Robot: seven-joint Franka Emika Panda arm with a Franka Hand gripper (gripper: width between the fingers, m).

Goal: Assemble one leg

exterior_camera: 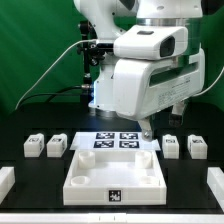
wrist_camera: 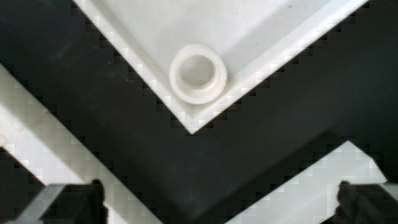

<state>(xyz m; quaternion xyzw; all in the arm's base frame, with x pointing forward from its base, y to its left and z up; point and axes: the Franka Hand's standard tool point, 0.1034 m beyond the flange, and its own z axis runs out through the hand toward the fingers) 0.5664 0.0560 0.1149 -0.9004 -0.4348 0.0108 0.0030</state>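
Four small white legs with tags stand on the black table. Two are at the exterior view's left (exterior_camera: 33, 146) (exterior_camera: 57, 146) and two at its right (exterior_camera: 171, 146) (exterior_camera: 197, 148). The large white tray-like part (exterior_camera: 82, 178) lies in the front middle. My gripper (exterior_camera: 149, 127) hangs well above the table, by the tray's near right corner, holding nothing. In the wrist view a white corner of the tray (wrist_camera: 267, 40) with a round socket (wrist_camera: 198, 72) lies ahead of my gripper (wrist_camera: 217, 208). The dark fingertips (wrist_camera: 63, 205) stand wide apart and empty. No leg shows in the wrist view.
The marker board (exterior_camera: 115, 140) lies flat behind the tray, under the arm. White pieces sit at the table's edges at the exterior view's left (exterior_camera: 5, 180) and right (exterior_camera: 213, 185). A green backdrop and cables are behind the arm.
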